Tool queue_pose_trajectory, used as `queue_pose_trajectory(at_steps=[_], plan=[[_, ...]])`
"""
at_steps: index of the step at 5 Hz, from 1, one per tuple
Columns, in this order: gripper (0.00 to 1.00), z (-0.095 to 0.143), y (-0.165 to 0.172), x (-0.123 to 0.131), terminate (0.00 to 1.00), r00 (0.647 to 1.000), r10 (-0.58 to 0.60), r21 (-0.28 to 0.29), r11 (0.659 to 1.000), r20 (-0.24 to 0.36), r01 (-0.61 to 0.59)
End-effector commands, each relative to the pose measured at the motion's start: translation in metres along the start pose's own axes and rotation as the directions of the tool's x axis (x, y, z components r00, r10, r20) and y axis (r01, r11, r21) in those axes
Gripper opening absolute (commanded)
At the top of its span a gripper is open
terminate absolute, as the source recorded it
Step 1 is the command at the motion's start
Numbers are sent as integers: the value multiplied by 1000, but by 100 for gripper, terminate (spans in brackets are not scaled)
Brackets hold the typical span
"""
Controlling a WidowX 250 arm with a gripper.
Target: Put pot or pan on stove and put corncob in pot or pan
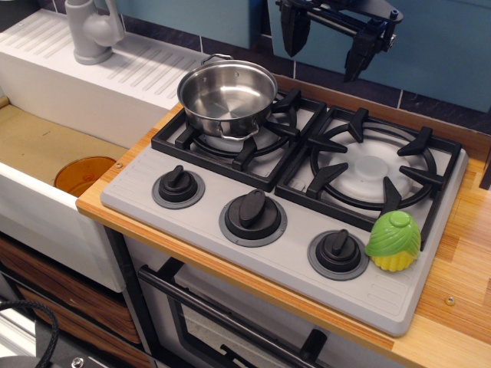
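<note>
Shiny round stainless-steel pot with two loop handles (228,96): upright and empty on the black grate of the left burner (182,139) of the grey toy stove top (387,300). Yellow plastic corncob in green husk (394,241): near right part of the stove top, just beside the rightmost black knob (338,251), well apart from the pot. Black robot pincer (326,52): hanging above the stove's far right side, fingers spread, holding nothing.

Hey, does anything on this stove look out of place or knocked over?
The corncob lies at the front of the stove beside the right knob, not in the pot, which stands upright and empty on the left burner. Nothing looks spilled or damaged.
</note>
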State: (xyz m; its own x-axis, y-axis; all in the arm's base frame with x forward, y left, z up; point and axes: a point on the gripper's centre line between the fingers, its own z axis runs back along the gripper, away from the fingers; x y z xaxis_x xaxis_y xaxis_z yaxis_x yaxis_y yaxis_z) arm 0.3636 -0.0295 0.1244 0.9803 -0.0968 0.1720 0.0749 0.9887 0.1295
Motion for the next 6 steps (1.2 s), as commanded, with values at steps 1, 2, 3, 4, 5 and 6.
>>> queue_pose_trajectory(at_steps=[1, 2, 3, 4, 5, 6], plan=[[100, 0, 0, 0, 0, 1000, 0, 0, 1000, 0, 0], [100, -6, 17, -1, 0, 1000, 25, -6, 1000, 1, -25], [100, -11, 31, -3, 0, 1000, 29, -8, 1000, 6, -29], [100, -20, 42, -5, 0, 999, 39, 6, 999, 21, -39], [100, -34, 52, -9, 0, 998, 40, 8, 999, 43, -40], [100, -60, 54, -12, 0, 996, 47, 3, 999, 81, -47]])
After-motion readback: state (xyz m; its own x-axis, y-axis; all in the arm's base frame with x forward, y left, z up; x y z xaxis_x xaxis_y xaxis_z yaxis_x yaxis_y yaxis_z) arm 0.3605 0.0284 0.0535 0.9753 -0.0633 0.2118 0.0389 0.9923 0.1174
